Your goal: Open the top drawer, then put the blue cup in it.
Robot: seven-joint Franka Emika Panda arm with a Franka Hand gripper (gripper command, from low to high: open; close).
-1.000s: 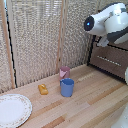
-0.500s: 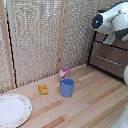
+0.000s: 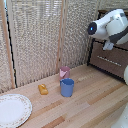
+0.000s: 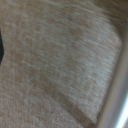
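Observation:
The blue cup [image 3: 67, 87] stands upright on the wooden table, in front of a smaller pink cup [image 3: 64, 73]. At the exterior view's right stands the dark-brown cabinet; one drawer front [image 3: 110, 56] with a thin silver bar handle [image 3: 108, 61] shows shut below the arm. I cannot tell whether it is the top drawer, as the white arm [image 3: 112, 27] covers the cabinet's upper part. The arm is high and well away from the blue cup. A silver drawer handle shows at the wrist view's right. The wrist view is a blur of woven beige surface.
A small orange object [image 3: 43, 89] lies to the exterior view's left of the cups. A white plate [image 3: 12, 110] sits at the front left. A woven screen [image 3: 40, 40] closes the back behind the table.
The arm has shifted a little toward the exterior view's right, closer to the cabinet. The cups, the orange object and the plate have not moved.

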